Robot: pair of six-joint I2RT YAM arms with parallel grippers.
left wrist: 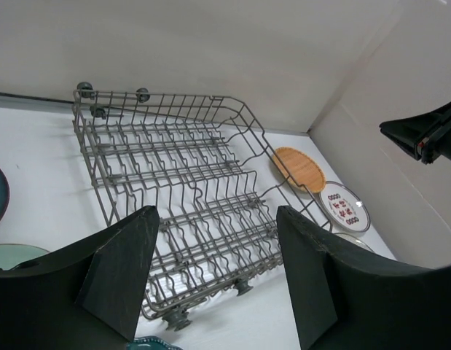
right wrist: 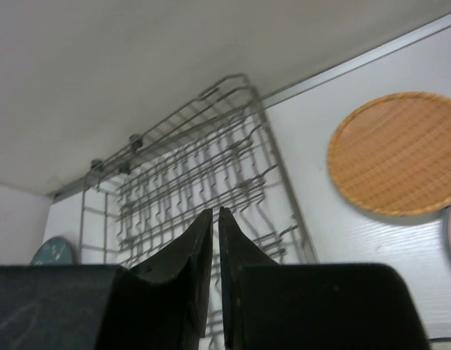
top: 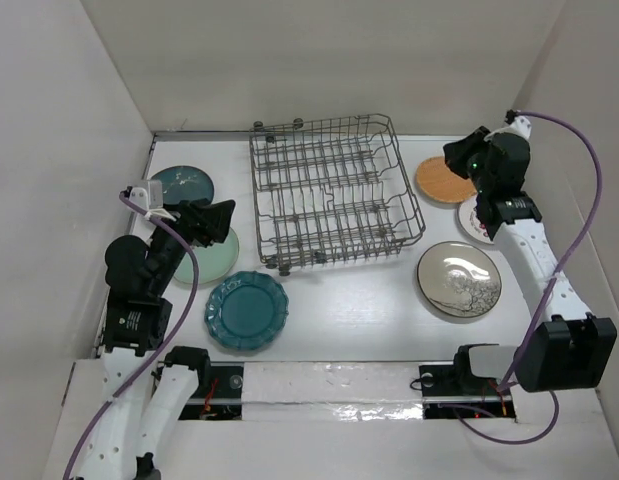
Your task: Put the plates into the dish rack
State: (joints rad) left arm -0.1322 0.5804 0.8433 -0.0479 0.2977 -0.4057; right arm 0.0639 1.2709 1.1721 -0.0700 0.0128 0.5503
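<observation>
The grey wire dish rack (top: 334, 190) stands empty at the middle back; it also shows in the left wrist view (left wrist: 181, 189) and the right wrist view (right wrist: 203, 182). Left of it lie the dark teal speckled plate (top: 182, 184), the pale mint plate (top: 211, 257) and the scalloped teal plate (top: 247, 310). Right of it lie the orange-brown plate (top: 444, 181), the white red-patterned plate (top: 476, 222) and the cream branch-pattern plate (top: 459, 279). My left gripper (top: 224, 213) is open and empty above the mint plate. My right gripper (top: 459, 157) is shut and empty, above the orange-brown plate (right wrist: 400, 153).
White walls enclose the table on the left, back and right. The right arm's purple cable (top: 579, 150) loops along the right wall. The white red-patterned plate (left wrist: 344, 206) lies close to the right wall.
</observation>
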